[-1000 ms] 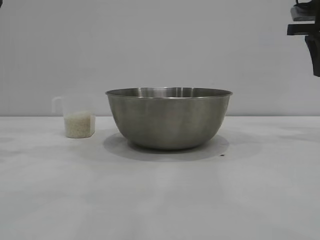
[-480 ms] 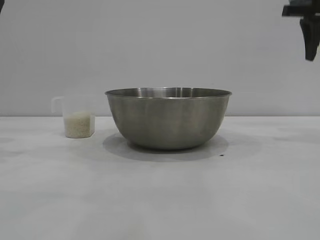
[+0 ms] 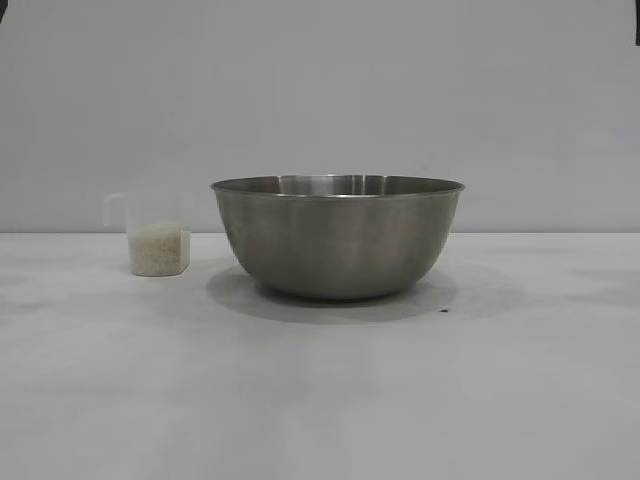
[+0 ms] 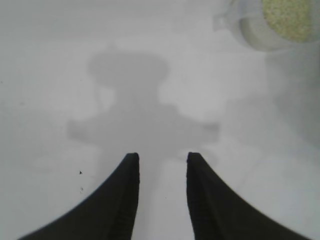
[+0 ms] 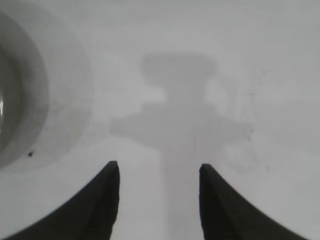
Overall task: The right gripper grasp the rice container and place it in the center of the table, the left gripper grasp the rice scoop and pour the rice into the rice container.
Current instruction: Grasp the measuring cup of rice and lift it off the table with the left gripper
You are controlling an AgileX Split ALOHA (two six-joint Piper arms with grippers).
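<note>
- Exterior view: we see the rice container (image 3: 338,238) standing upright near the middle of the table (image 3: 320,400), with the rice scoop (image 3: 152,240) just beside it on the left arm's side, apart from its wall and partly filled with rice (image 3: 158,249). Neither claw appears here, so this view alone cannot tell us how near either stands.
- Left wrist view: we look down past the left gripper (image 4: 161,157), its fingers spread with only bare table between them and nothing held. The rice scoop (image 4: 272,25) sits ahead and off to one side, well apart from the fingertips; we judge the left arm the nearer one. Only here do we see into the cup from above.
- Right wrist view: the right gripper (image 5: 159,167) hangs above the table, fingers spread and empty. The rice container (image 5: 17,95) lies off to its side, clear of the fingers. We judge the bowl placed, the scoop next.
</note>
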